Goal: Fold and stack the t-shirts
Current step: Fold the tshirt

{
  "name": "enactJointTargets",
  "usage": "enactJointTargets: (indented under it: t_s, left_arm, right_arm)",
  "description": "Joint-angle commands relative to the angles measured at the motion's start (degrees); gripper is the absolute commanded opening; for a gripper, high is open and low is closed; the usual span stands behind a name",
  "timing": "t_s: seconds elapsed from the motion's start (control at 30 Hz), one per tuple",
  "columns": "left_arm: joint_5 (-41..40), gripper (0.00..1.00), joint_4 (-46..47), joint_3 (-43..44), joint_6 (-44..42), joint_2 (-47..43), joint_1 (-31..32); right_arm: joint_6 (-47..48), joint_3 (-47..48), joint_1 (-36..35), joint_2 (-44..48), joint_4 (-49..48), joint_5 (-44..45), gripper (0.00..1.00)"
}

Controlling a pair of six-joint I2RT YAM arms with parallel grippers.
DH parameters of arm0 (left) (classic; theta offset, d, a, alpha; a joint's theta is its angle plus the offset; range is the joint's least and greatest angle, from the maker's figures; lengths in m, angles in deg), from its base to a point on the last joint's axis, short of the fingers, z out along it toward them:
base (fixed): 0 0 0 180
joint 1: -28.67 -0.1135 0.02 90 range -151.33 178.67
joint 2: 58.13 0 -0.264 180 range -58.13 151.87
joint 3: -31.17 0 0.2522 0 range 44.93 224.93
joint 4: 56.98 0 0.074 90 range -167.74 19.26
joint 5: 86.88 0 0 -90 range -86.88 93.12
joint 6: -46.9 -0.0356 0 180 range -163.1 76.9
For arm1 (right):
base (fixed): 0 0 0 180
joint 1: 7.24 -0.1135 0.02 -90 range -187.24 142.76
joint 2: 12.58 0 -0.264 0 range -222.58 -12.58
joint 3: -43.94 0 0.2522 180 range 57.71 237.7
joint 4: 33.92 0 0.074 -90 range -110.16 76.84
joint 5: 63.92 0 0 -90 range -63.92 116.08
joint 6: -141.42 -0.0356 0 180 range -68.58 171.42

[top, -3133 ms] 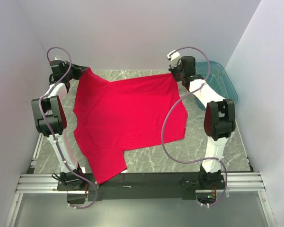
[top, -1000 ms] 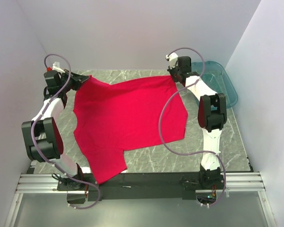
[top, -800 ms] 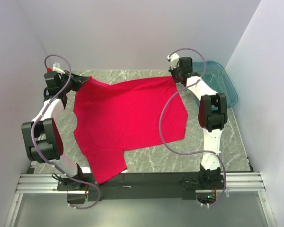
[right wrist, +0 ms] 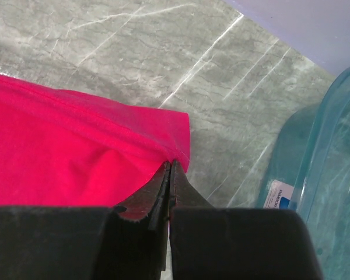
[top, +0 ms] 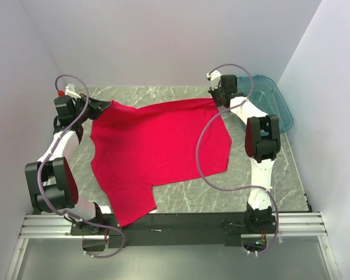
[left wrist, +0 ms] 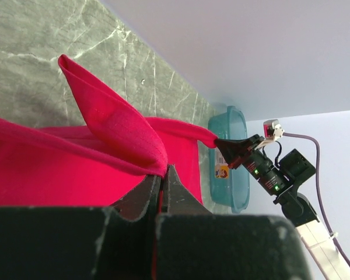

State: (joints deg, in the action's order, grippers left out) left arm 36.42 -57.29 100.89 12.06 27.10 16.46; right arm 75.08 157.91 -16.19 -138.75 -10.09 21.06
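T-shirt (top: pixel 157 146), red knit, spreads smooth over veined marble table (top: pixel 287 170).

1. Bright, even, diffuse light in all three views, seemingly from overhead; soft-edged shadows only.
2. Thin, faint shadow on the marble table (top: pixel 251 181) along the near hem of the red t-shirt (top: pixel 157 146) in the top view.
3. Mild sheen rather than harsh glare on the teal bin (top: pixel 278 108) and the pale walls (top: pixel 163 41).
4. Heavily saturated red, flattening most folds in the cloth; weave and stitching legible only in the wrist views.
5. Sharp across the top view, corner to corner.
6. Dark and slightly soft at the bottom of both wrist views, on the left gripper (left wrist: pixel 163 175) and right gripper (right wrist: pixel 170 169) close to the lens; crisp beyond.
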Motion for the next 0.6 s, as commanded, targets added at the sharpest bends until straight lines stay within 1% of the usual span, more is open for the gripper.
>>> enactJointTargets:
  t_s: [0.0,0.57]
  left_arm:
    - [1.2,0.01,1.8,-0.4,-0.9,-3.4,-0.2]
    - [0.8,0.01,1.8,-4.1,-1.3,-5.7,-0.2]
  right_arm:
    - [0.2,-0.2,0.8,3.1,-2.2,0.7,0.02]
    - [-0.1,-0.9,1.3,3.6,-2.3,0.7,0.03]
